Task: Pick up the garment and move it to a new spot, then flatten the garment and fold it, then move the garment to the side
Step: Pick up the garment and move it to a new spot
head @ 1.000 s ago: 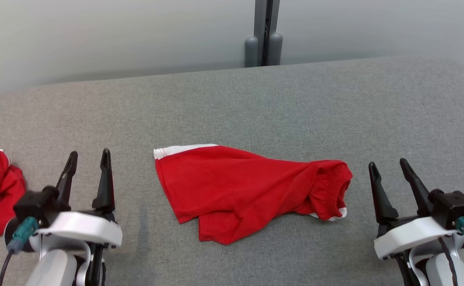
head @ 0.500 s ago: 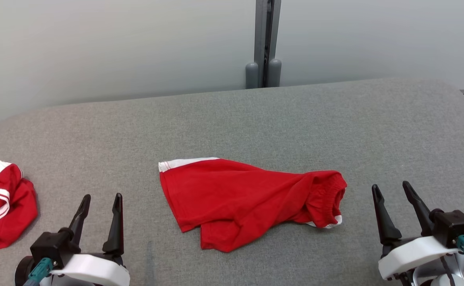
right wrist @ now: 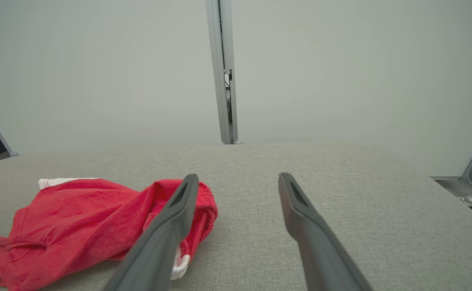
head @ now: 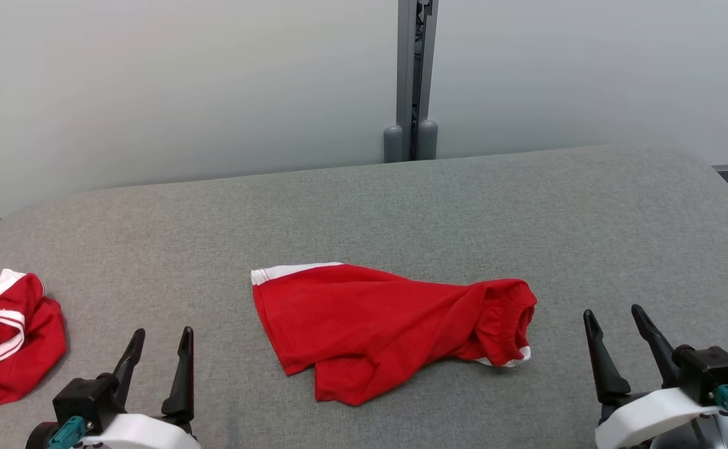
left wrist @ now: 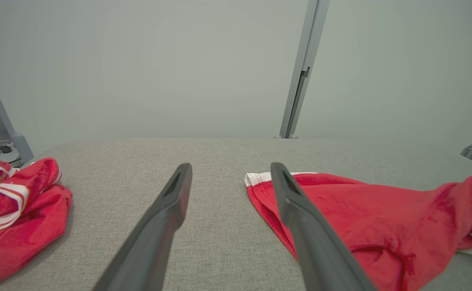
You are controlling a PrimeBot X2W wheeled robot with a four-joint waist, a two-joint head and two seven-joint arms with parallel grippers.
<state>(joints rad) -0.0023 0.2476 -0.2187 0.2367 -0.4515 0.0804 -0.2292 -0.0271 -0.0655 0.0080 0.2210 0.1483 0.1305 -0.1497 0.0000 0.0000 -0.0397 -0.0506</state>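
a red garment (head: 389, 330) with white trim is seen lying loosely spread and wrinkled on the grey bench (head: 401, 206), not yet folded. its white-edged hem is turned to the robot's left and its gathered waistband to the right, where a small white corner is shown beneath it. the left pincer (head: 162, 332) is held to the left of the garment and nearer the robot, apart from the cloth, with its two dark fingers spread wide and nothing between them. the right pincer (head: 612, 312) is held to the right of the garment, just past the waistband end, likewise spread wide and empty, with no cloth touched. a second red piece (head: 9, 337) with white stripes is seen crumpled well to the left of the garment, beyond the left pincer. behind the garment, past the far edge of the bench, a grey post (head: 415, 75) is set against a pale wall (head: 152, 93).
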